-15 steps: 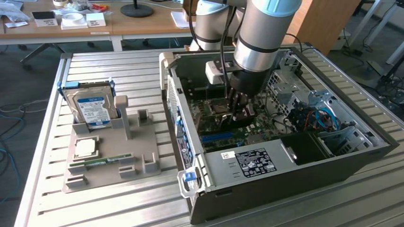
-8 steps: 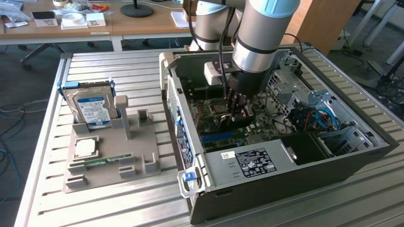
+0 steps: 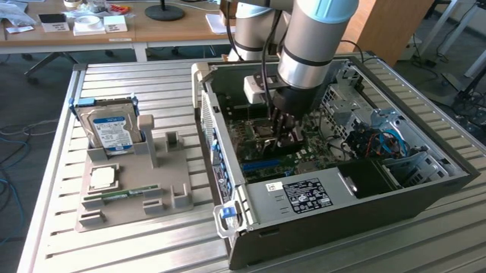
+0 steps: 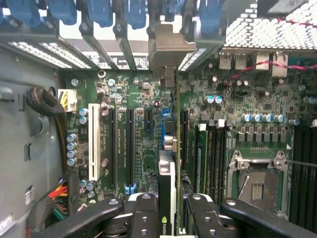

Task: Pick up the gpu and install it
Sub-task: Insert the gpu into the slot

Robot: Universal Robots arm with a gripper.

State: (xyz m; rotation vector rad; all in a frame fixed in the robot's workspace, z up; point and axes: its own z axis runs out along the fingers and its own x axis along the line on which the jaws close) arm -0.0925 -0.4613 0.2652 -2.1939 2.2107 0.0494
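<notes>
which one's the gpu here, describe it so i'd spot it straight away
Look inside the open computer case, where the arm reaches down over the green motherboard. The gpu is the thin card standing on edge, clamped in the gripper. Unlike the empty black slots beside it, it stands up from the board and carries a green logo.

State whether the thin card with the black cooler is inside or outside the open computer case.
Inside: the gpu stands on edge over the green motherboard, clamped in the gripper.
</notes>
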